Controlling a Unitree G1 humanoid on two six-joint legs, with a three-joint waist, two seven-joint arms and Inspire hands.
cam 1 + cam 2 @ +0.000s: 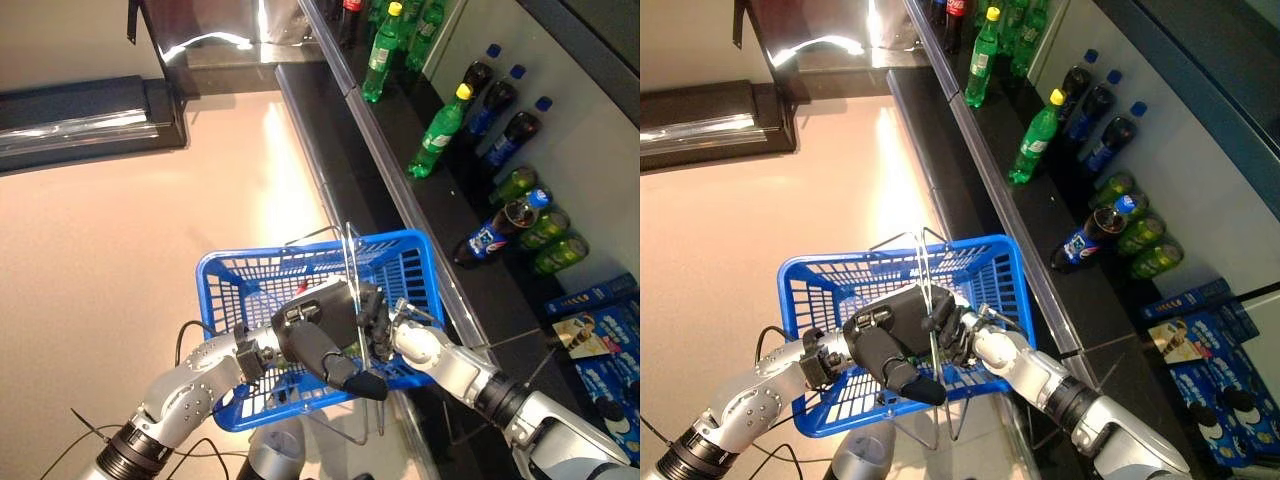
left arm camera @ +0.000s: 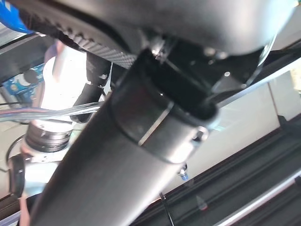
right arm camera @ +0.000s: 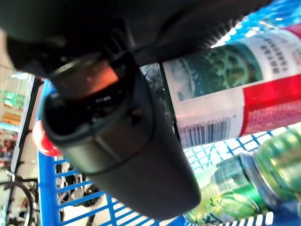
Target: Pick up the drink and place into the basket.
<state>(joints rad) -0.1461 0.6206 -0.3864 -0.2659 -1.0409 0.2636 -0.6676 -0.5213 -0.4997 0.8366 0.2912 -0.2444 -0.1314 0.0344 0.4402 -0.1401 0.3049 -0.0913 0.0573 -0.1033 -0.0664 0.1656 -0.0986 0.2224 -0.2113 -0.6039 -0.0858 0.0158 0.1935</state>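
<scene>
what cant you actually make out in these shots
- Basket contents: in both eye views the left hand and right hand cover them.
- Bottle with the red and white label: in the right wrist view the thumb hides its cap end, so the grip is unclear.
- Left hand's fingers: the left wrist view shows only dark bulk.

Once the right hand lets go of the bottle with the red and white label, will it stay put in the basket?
Probably it rolls: the bottle is round and lies sideways over the green bottle. The basket walls should contain it.
</scene>
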